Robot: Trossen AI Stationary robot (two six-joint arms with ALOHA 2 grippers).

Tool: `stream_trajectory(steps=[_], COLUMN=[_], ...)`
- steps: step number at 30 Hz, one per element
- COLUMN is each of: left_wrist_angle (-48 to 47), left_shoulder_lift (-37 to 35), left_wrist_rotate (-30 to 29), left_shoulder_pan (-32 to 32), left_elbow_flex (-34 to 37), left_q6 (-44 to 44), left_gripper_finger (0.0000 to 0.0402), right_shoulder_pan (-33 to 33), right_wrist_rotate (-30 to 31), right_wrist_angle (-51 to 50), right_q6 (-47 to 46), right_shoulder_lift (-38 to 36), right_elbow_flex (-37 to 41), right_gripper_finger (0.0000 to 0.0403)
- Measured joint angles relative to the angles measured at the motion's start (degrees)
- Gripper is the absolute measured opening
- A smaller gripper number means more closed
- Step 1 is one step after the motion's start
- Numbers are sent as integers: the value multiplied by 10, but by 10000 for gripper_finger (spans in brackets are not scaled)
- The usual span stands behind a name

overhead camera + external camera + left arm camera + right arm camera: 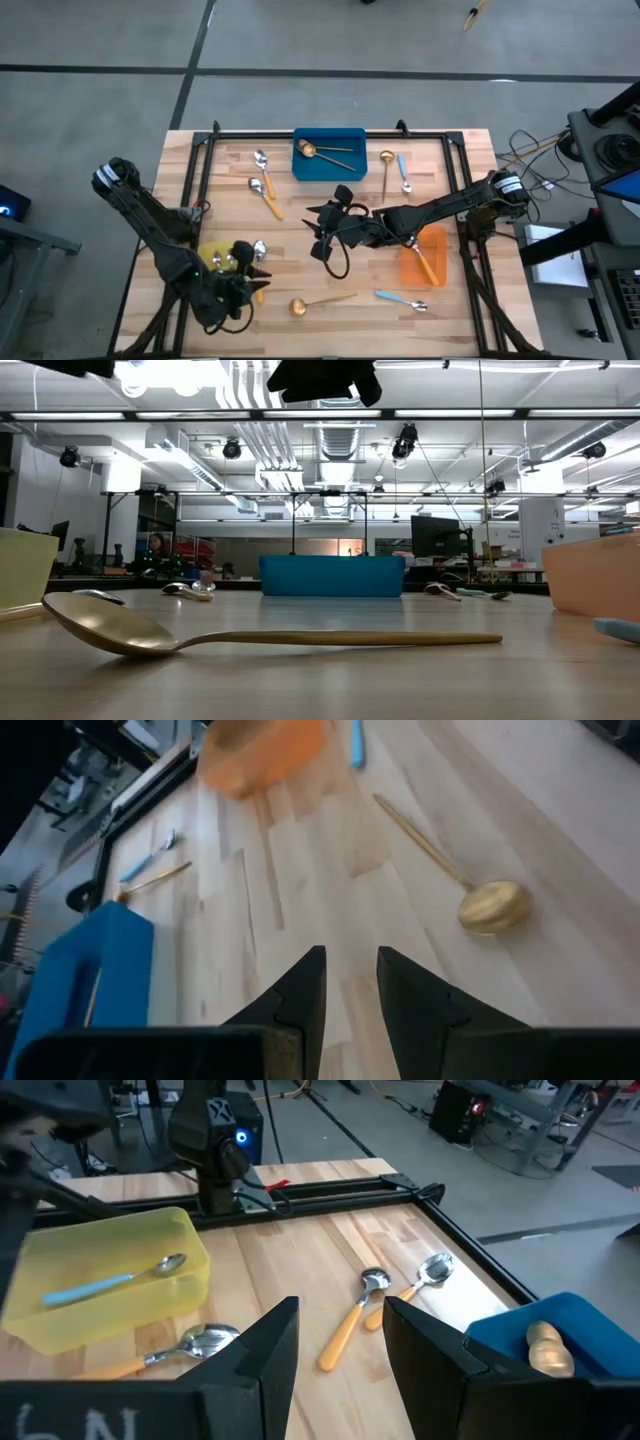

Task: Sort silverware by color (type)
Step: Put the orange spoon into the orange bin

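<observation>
Hovering: left tool (pixel 256 275) empty, beside yellow bin (pixel 214 258).

Pale matt wooden plank counter (pixel 330 275), glossy all-gold metal spoon (pixel 180 635) with thin handle, translucent smooth yellow plastic rectangular bin (pixel 110 1285), opaque blue plastic bin (pixel 332 575), shiny silver-bowled spoons with orange plastic handles (pixel 352 1320), matt black frame rails (pixel 330 135)

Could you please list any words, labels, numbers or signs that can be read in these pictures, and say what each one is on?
None can be read with certainty.
White letters on the right end effector, at the right wrist view's edge: cut off, unreadable.
Small white mark on the dark arm base behind the yellow rectangular plastic bin: too blurred to read.
</observation>
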State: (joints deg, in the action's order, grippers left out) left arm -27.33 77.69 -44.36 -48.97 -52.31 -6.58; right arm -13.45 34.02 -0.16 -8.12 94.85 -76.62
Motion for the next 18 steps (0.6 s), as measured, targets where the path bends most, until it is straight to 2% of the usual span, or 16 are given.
stream_trajectory(steps=[3,10,18], left_wrist_angle=[42,196,277], left_shoulder_lift=[-1,-36,-144], left_wrist_rotate=[26,128,140], left_shoulder_pan=[24,84,119], left_elbow_flex=[18,94,181], left_q6=[34,120,150], left_gripper_finger=[74,74,74], right_shoulder_pan=[0,0,0], right_wrist_rotate=[0,0,0], right_wrist_angle=[0,0,0], right_q6=[0,1,-4], right_shoulder_lift=[0,0,0], right_elbow_flex=[0,0,0], right_gripper_finger=[139,139,139])
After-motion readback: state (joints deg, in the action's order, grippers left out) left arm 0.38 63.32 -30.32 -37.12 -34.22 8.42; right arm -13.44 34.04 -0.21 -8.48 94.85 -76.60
